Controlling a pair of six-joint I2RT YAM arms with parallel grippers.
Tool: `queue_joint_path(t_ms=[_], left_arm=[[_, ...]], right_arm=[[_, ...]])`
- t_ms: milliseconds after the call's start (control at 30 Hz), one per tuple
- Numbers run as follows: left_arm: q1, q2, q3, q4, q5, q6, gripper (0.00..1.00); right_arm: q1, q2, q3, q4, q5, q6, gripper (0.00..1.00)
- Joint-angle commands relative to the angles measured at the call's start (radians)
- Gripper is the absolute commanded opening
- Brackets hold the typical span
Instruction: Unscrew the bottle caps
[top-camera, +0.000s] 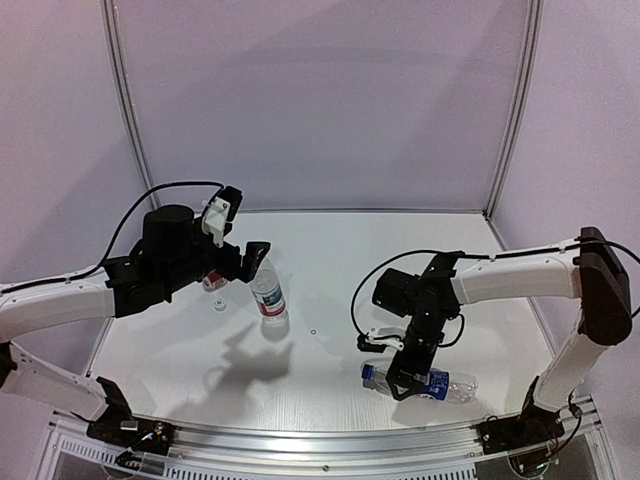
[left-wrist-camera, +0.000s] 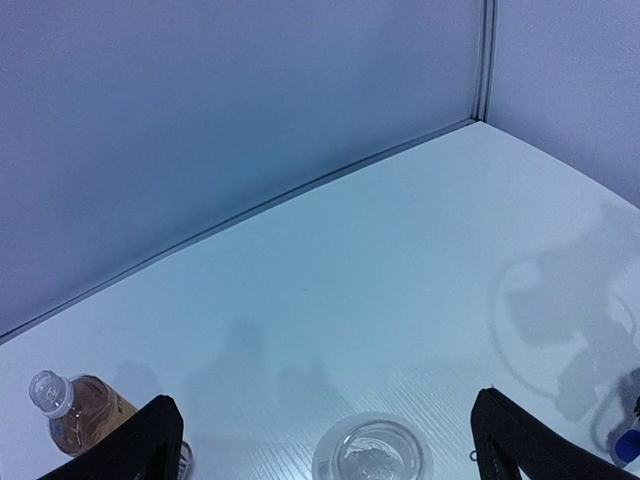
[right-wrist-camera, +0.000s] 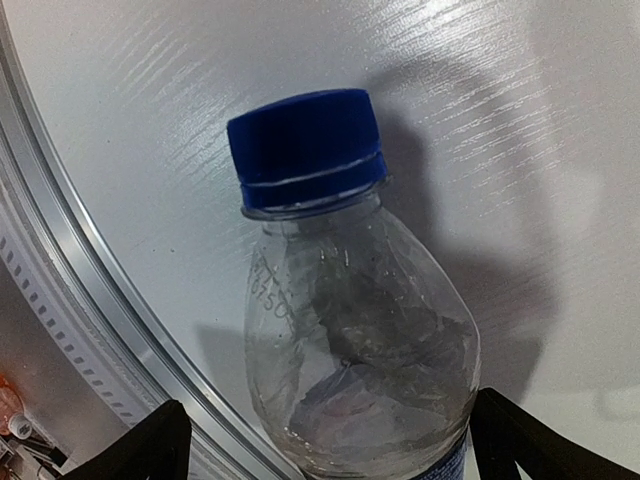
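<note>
White surface (top-camera: 340, 260), purple walls (top-camera: 320, 100). With right hand (right-wrist-camera: 330, 445) spread astride lying blue-label bottle (right-wrist-camera: 360, 340) and left hand (left-wrist-camera: 330, 440) spread empty, clamp body firmly, then twist blue cap (right-wrist-camera: 305, 140).

The blue-label bottle (top-camera: 450, 385) lies on its side, blue cap (right-wrist-camera: 305, 135) on; the red-white bottle (top-camera: 268, 297) stands uncapped.

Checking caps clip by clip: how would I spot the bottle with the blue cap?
Go to the near edge of the white table, toward the right. A clear bottle lies on its side there, between the open fingers of the right gripper. Unlike the upright bottle with the red-and-white label, it lies flat and wears a blue cap.
</note>
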Motion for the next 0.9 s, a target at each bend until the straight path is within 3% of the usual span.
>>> queue_joint_path(t_ms=[0,867], left_arm=[[-0.007,-0.018,0.02,-0.038,0.028,0.008,0.99],[-0.007,-0.05,0.076,-0.09,0.054,-0.023,0.99]], right_arm=[[-0.007,-0.039,-0.024,0.022,0.01,-0.024,0.99],[-0.039,0.017,-0.022,0.073,0.092,0.029,0.95]])
